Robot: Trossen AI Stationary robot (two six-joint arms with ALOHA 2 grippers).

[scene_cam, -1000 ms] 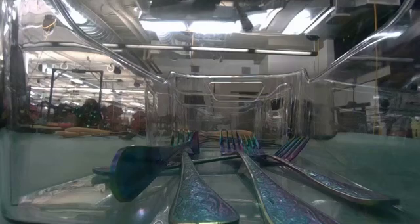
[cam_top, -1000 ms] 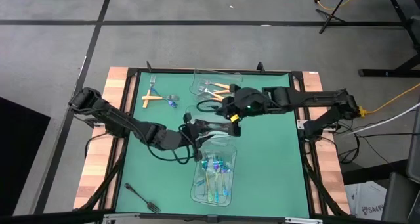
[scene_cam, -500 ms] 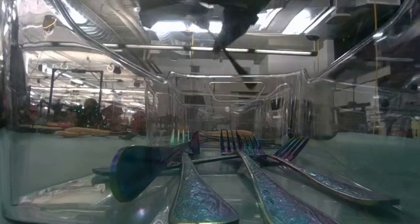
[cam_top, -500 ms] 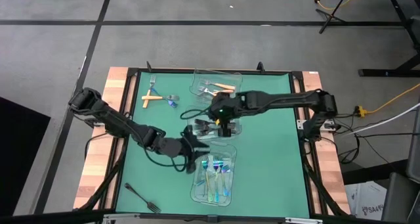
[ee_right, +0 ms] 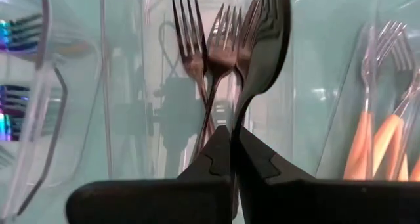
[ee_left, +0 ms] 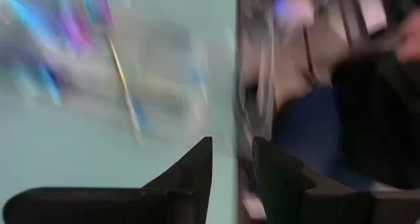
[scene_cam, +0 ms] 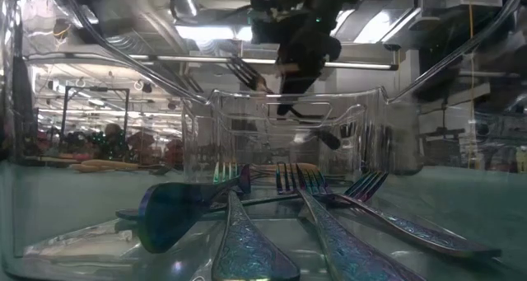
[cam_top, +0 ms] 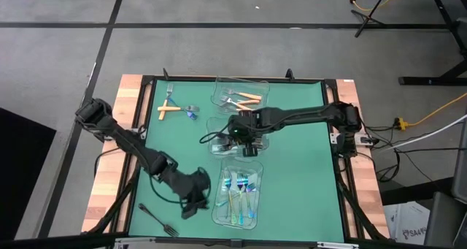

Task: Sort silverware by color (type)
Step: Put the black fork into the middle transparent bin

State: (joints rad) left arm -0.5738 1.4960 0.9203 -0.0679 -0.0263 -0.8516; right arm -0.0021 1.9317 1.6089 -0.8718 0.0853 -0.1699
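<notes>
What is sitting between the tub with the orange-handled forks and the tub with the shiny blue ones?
From above, a third clear tub lies between the orange-handled forks' tub and the blue forks' tub. The right gripper holds a dark fork over it.

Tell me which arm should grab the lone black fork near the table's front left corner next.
The left. Its hand is in the air between that black fork and the blue forks' tub, while the right hand is over the middle container, shut on a dark fork.
</notes>
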